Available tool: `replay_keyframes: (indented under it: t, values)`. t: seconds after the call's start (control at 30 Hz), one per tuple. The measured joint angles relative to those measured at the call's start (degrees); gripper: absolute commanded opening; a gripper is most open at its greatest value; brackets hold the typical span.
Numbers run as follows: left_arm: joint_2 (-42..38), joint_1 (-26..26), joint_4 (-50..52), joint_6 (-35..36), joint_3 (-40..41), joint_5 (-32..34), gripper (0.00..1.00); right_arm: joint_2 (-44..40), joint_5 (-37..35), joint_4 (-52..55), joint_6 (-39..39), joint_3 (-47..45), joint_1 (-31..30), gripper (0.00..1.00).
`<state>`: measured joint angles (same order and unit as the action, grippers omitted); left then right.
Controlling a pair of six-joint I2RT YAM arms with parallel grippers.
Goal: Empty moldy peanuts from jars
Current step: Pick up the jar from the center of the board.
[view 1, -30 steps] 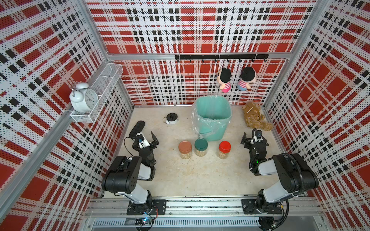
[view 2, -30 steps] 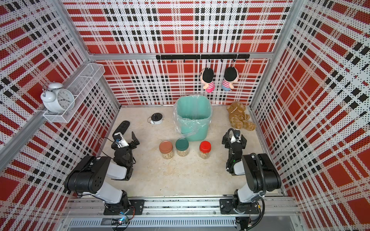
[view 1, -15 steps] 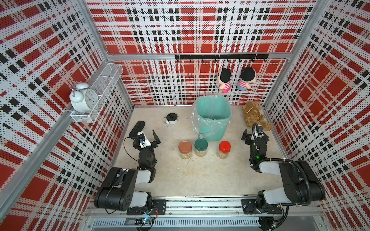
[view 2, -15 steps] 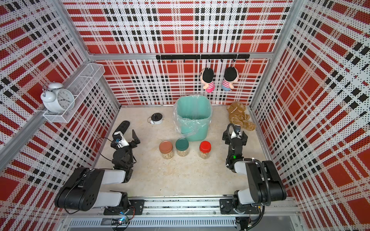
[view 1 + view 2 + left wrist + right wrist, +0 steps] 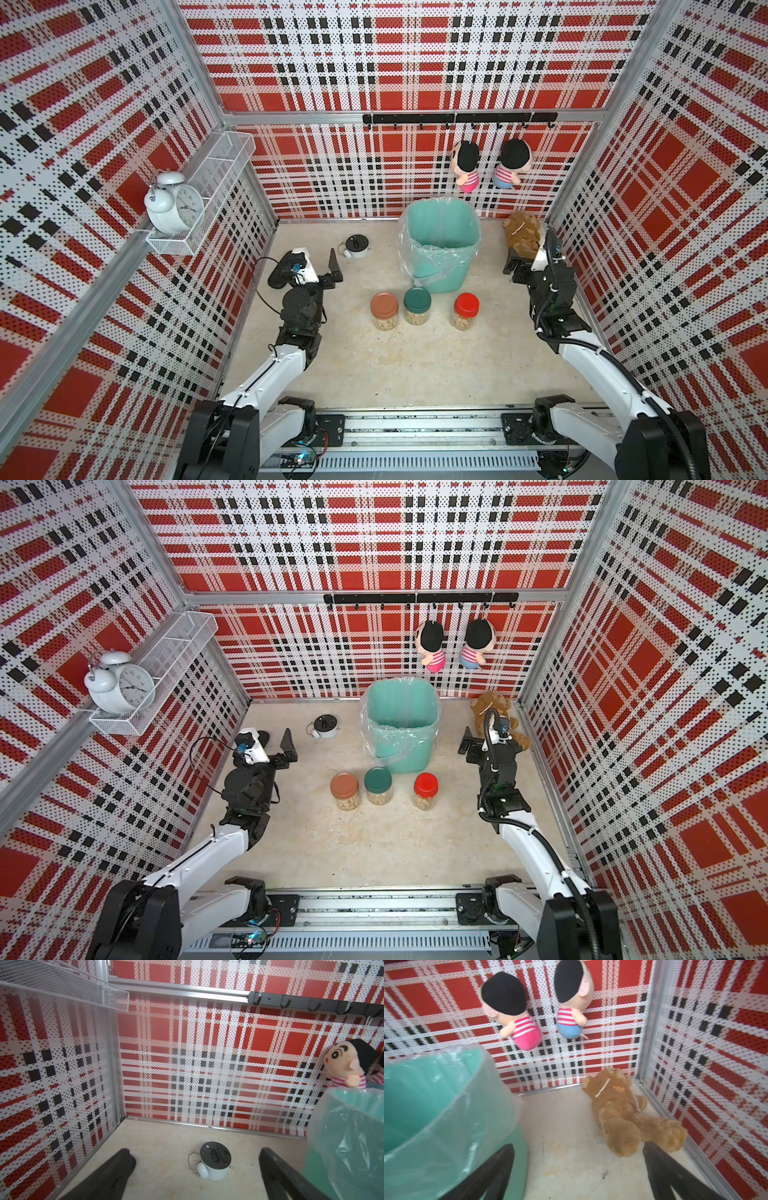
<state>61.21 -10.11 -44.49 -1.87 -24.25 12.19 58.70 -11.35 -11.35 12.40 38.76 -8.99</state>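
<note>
Three jars (image 5: 417, 309) of moldy peanuts (image 5: 385, 323) stood in a row at the middle of the table (image 5: 395, 374), just in front of the lined teal bin (image 5: 444, 270), and the job of emptying them had, by all appearances, not yet begun. The terracotta lid (image 5: 384, 303), the dark green lid (image 5: 417, 298) and the red lid (image 5: 466, 303) all sat on their jars, and pale nuts showed through the clear walls in both top views. None could be seen spilled on the table, and the part of the bin's inside in view looked bare. The left gripper (image 5: 311, 253) hung near the left wall, jaws spread wide and holding nothing, well apart from the terracotta-lidded jar. The right gripper (image 5: 578, 1146) hovered between the bin and a brown teddy bear (image 5: 623, 1109) in the far right corner, jaws likewise wide and empty, well apart from the red-lidded jar. Everything appeared left to do: three lids to unscrew, three jars to tip over the bin
</note>
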Motion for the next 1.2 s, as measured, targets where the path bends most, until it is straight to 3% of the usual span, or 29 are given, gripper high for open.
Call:
replay_keyframes:
  t: [0.2, 0.4, 0.73, 1.0, 1.2]
  values:
    - [-1.0, -2.0, 6.1, 0.7, -1.7, -1.8, 0.98, -5.1, 4.4, 17.0, 3.0, 4.1, -6.2, 1.0]
    - [-0.9, -2.8, 9.0, 1.0, -2.5, -4.3, 0.98, -4.9, 4.9, 28.3, 7.2, 5.1, -13.8, 1.0]
    - [0.3, -2.9, 10.2, 1.0, -3.4, -7.3, 0.98, 0.3, 0.7, 32.3, 11.2, 3.5, -25.8, 1.0]
    - [0.7, -3.1, 10.2, 1.0, -3.4, -7.7, 0.98, 5.8, -4.0, 34.7, 12.6, 3.6, -28.1, 1.0]
    - [0.7, -3.1, 10.2, 1.0, -3.3, -7.7, 0.98, 6.7, -5.2, 34.8, 13.0, 3.6, -28.9, 0.93]
